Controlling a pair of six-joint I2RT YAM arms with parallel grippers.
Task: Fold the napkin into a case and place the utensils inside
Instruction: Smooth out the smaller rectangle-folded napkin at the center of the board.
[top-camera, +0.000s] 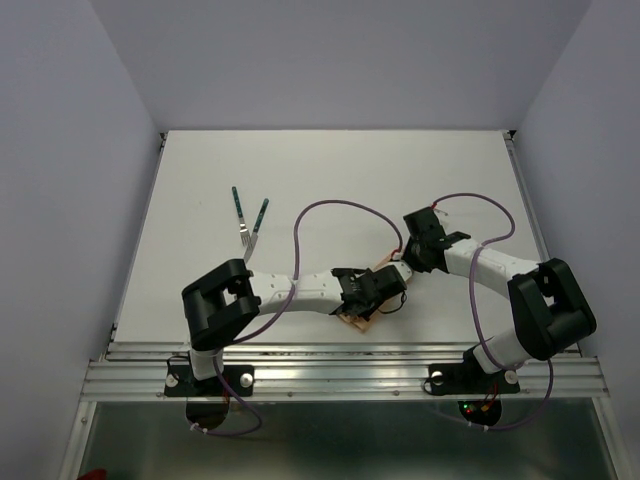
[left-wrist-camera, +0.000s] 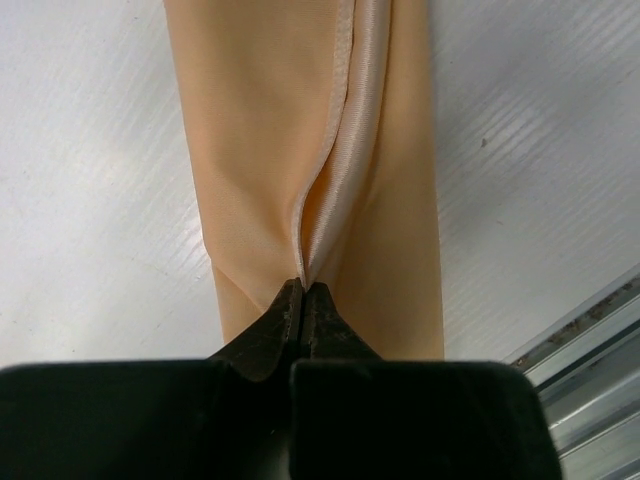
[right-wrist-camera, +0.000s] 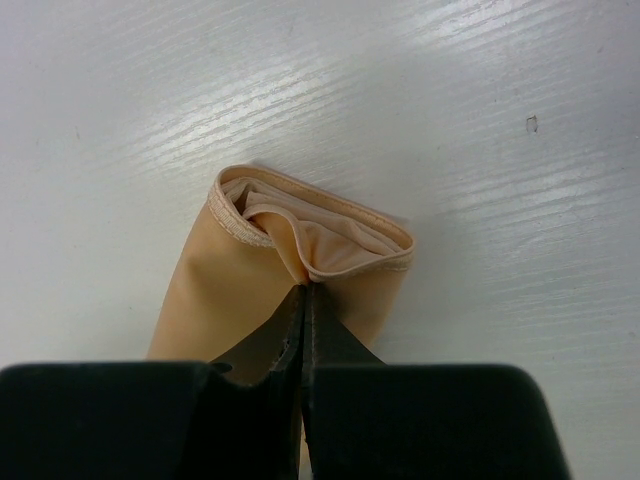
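The peach-tan napkin (left-wrist-camera: 260, 130) lies folded as a narrow oblong case on the white table. My left gripper (left-wrist-camera: 302, 285) is shut on the raised satin hem that runs along the case's top layer. The right gripper (right-wrist-camera: 305, 288) is shut on the upper lip of the napkin's (right-wrist-camera: 215, 290) open end, which gapes a little. From above, both grippers meet over the napkin (top-camera: 357, 321), the left gripper (top-camera: 375, 290) from the left and the right gripper (top-camera: 402, 264) from the right, hiding most of it. Two utensils (top-camera: 237, 207) with dark green handles lie apart at the far left, one a fork (top-camera: 256, 228).
The table's near edge with its metal rail (top-camera: 340, 365) runs just in front of the napkin. A purple cable (top-camera: 330, 207) loops above the left arm. Grey walls enclose the table on three sides.
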